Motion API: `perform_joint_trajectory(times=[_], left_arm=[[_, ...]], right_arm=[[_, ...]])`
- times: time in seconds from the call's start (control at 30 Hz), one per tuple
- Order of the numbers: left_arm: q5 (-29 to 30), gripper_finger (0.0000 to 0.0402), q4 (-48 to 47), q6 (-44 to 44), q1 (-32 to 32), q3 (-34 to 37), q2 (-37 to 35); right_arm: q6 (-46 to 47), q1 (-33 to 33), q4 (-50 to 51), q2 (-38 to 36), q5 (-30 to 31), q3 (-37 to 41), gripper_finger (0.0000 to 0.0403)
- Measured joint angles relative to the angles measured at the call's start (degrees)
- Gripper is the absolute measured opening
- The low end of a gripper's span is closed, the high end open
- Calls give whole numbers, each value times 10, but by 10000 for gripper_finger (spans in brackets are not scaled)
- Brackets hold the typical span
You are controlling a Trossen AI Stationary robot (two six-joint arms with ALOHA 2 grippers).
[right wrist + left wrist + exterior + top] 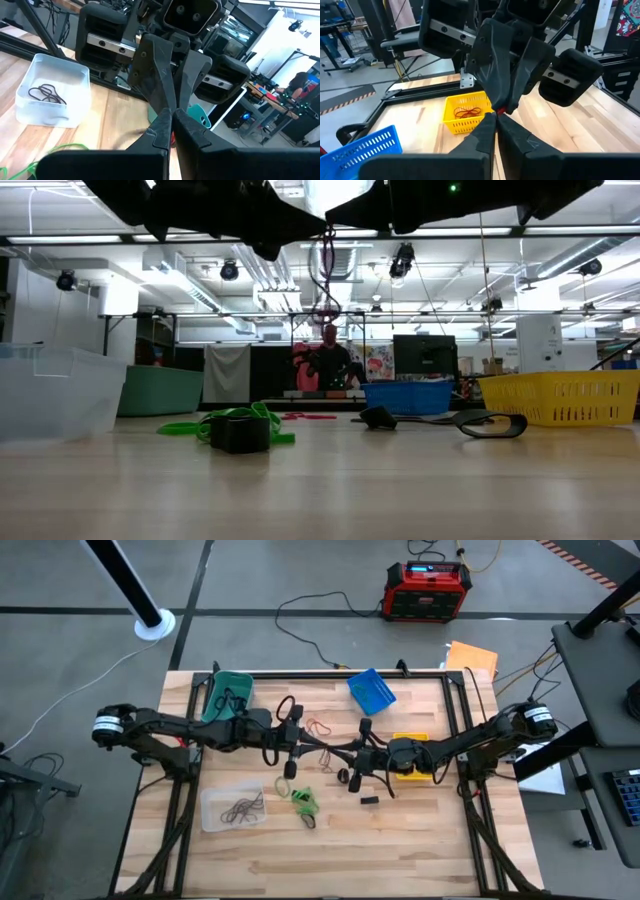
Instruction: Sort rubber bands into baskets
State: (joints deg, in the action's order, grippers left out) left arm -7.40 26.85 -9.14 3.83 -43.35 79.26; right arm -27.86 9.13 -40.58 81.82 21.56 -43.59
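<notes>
Two arms, dark, jointed, matte black housings. A white-ringed black cylindrical motor is fitted at each outer shoulder end. Black cables are looped along the links. Left gripper point(167, 107): black angular tapered fingers, silver screw-fastened rail behind. Right gripper point(502, 107): identical build, blocky black carriages.

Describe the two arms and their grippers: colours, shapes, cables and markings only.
Both arms are dark, almost black, built of jointed segments. Each shoulder carries a round cap with a white label. Black cables loop beside the left arm and the right arm. The left gripper and right gripper each have two flat, tapered dark fingers under a boxy head with silver screwed rails.
</notes>
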Motion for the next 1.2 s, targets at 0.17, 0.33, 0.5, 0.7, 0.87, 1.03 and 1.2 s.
perform_joint_trajectory(times=[0.17,0.33,0.5,0.7,0.87,1.03,1.2], left_arm=[[2,0,0,4,0,0,-2],[35,0,-9,6,0,0,-5],[53,0,-10,12,0,0,-5],[110,0,-20,23,0,0,-6],[172,0,-58,34,0,0,-7],[174,0,-78,46,1,0,-7],[174,0,-100,63,1,0,-7]], right_arm=[[8,0,18,0,-1,0,9],[18,2,28,0,-6,0,9],[19,2,31,0,-6,0,9],[25,2,37,0,8,0,9],[11,7,20,-1,15,1,9],[-6,11,-17,-8,15,1,9],[-18,10,-47,-8,31,1,9]])
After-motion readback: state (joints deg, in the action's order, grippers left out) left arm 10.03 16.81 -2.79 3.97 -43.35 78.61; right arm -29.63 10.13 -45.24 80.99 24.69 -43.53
